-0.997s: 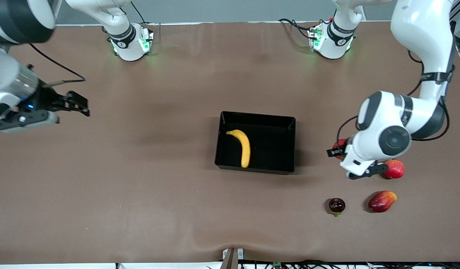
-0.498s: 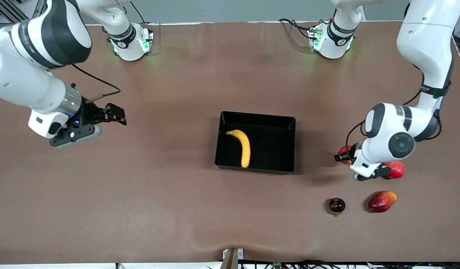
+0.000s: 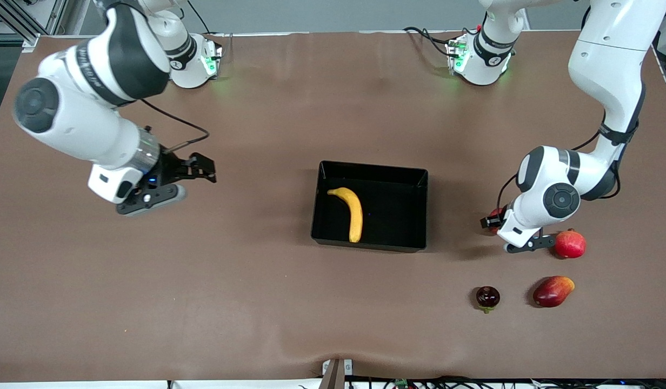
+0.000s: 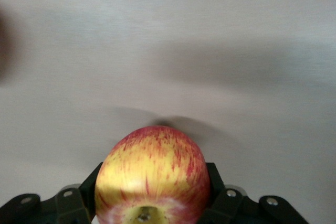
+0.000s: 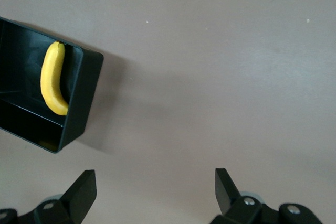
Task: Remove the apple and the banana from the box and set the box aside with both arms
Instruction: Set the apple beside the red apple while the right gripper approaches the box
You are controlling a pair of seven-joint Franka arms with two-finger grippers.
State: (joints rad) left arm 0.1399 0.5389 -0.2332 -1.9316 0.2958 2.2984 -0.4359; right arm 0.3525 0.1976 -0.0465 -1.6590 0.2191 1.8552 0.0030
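Banana (image 3: 353, 213) alone lies in the black box (image 3: 414, 179) at mid-tabletop in the front view, along the wall toward the right arm's end. The right gripper (image 3: 202, 167) hangs over bare tabletop (image 3: 257, 302) between its own end and the box, jaws spread wide and empty. The left gripper (image 3: 498, 227) is low over the tabletop toward the left arm's end, beside the box and well apart from it; only a sliver of red shows under its wrist. A pomegranate (image 3: 570, 244) sits just beside that gripper, with a mango (image 3: 552, 291) and a dark mangosteen (image 3: 487, 297) nearer the camera.

Left wrist view: the apple (image 4: 153, 177), red streaked over yellow, fills the space between the jaws, which are clamped on its sides; its shadow on the surface beneath suggests it is close to being set down, though contact cannot be told.

Right wrist view: wide jaws of the right gripper (image 5: 155, 184) frame bare tabletop, the box (image 5: 79, 103) and banana (image 5: 52, 80) off to one side.

Risks, as I judge them: a round apple let go above the surface could roll into the pomegranate or back toward the box. The banana lies tight against the wall, so a jaw coming down on that side could strike the rim and shove the light box.
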